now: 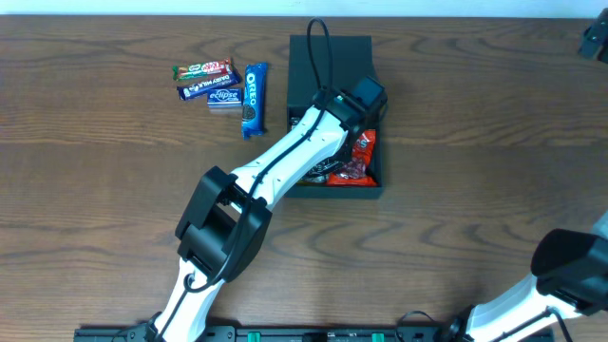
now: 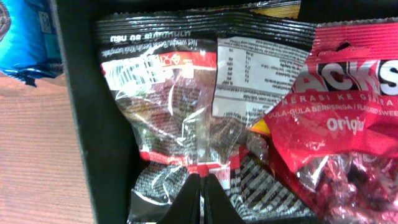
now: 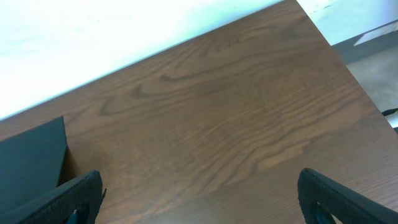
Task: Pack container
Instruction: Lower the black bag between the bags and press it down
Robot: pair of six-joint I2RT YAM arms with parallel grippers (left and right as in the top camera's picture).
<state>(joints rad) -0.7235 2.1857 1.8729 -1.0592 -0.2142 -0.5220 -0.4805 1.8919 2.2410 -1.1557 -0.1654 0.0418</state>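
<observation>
The container point(image 1: 332, 190), a dark square box with its flap lid point(image 1: 328, 52) laid open on the far side, stands mid-table. Inside lie a black-and-red snack packet point(image 2: 168, 106) and a red sweets packet point(image 2: 348, 124), the red one also showing in the overhead view point(image 1: 361, 157). My left gripper point(image 2: 202, 180) hangs over the box, shut, its tips right at the black-and-red packet; nothing shows between the fingers. My right gripper point(image 3: 199, 186) is open above bare wood to the right of the container point(image 3: 31, 155).
Left of the box lie an Oreo pack point(image 1: 254, 97), a KitKat bar point(image 1: 202, 69), a Dairy Milk bar point(image 1: 209, 87) and an Eclipse pack point(image 1: 225, 100). The right arm's base point(image 1: 570, 275) sits at the front right corner.
</observation>
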